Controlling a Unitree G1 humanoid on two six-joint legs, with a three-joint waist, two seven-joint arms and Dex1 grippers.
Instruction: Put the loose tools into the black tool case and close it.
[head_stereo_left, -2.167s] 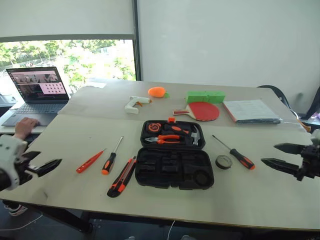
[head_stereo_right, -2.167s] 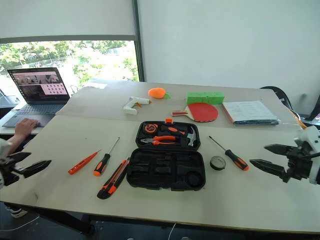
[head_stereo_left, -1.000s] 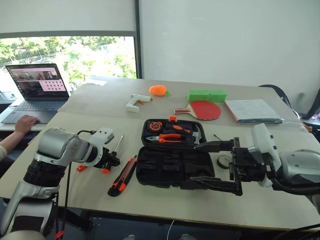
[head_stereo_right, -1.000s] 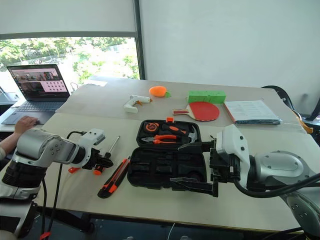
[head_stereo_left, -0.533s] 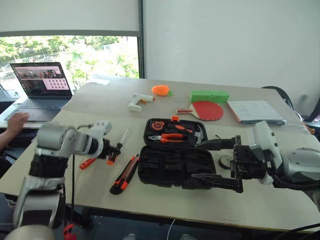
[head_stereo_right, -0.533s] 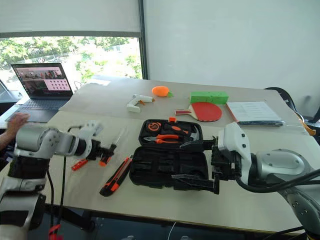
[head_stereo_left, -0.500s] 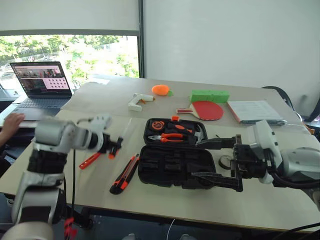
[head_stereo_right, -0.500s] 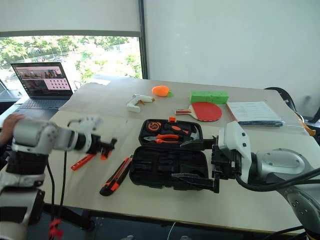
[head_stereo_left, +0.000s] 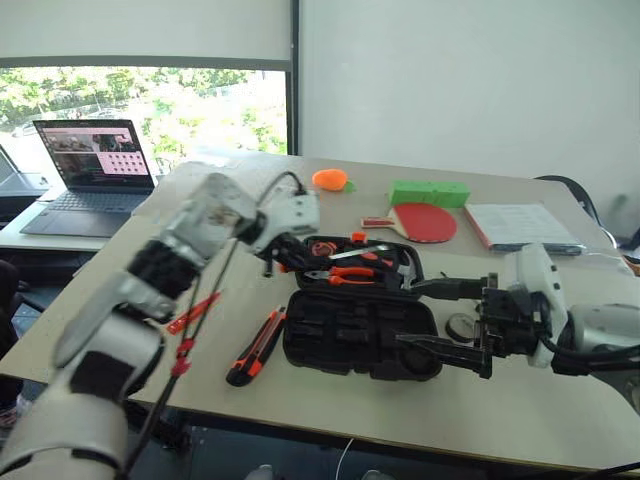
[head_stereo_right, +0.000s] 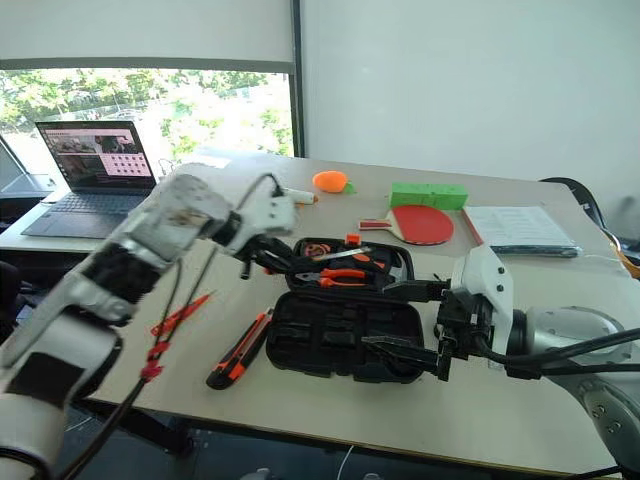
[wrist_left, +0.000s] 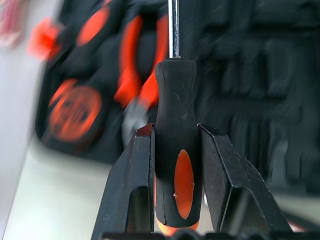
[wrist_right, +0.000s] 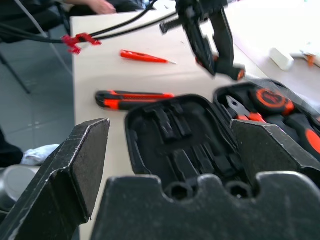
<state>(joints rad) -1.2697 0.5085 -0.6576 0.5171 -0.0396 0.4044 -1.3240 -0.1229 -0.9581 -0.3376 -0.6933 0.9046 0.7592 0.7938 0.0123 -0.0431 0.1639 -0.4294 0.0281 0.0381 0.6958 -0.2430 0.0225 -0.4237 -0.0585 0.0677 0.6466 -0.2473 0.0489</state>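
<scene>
Holding a black-and-orange screwdriver (wrist_left: 174, 145), my left gripper (wrist_left: 175, 165) pinches its handle just above the open black tool case (head_stereo_left: 360, 335) on the table (head_stereo_left: 520, 400). My right gripper (head_stereo_left: 445, 318) sits spread wide beside the case.

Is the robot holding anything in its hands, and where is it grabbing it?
The left gripper holds a black-and-orange-handled screwdriver, jaws clamped on the handle's sides, metal shaft pointing away. The right gripper is open and holds nothing.
</scene>
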